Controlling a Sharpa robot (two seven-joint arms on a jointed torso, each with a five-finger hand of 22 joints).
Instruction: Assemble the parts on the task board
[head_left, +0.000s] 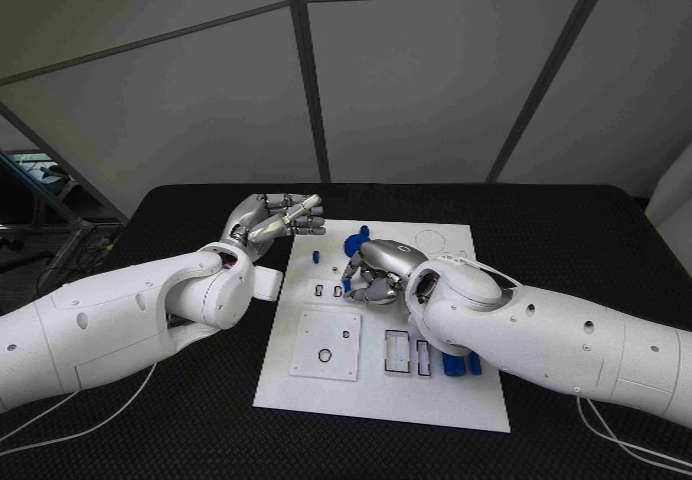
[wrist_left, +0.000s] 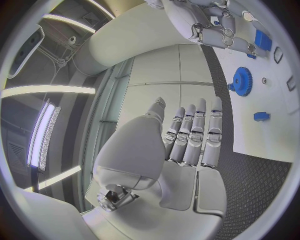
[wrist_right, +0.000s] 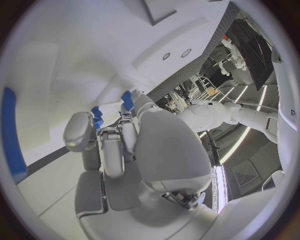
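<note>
The white task board (head_left: 378, 395) lies in the middle of the black table. My right hand (head_left: 375, 270) is curled low over its upper middle. It pinches a small blue part (wrist_right: 97, 117) between thumb and fingertips, and most of the part is hidden. A blue gear (head_left: 353, 243) lies just beyond that hand, also seen as the gear (wrist_left: 242, 81) in the left wrist view. My left hand (head_left: 274, 218) hovers over the board's far left corner. Its fingers (wrist_left: 195, 134) are straight, held side by side, and hold nothing. A small blue piece (wrist_left: 262, 116) lies near the gear.
More blue parts (head_left: 462, 363) lie beside my right forearm, next to rectangular slots (head_left: 407, 352). A square raised plate (head_left: 327, 345) sits on the board's left half. A blue bar (wrist_right: 12, 132) lies on the board. Black table (head_left: 173, 430) surrounds the board.
</note>
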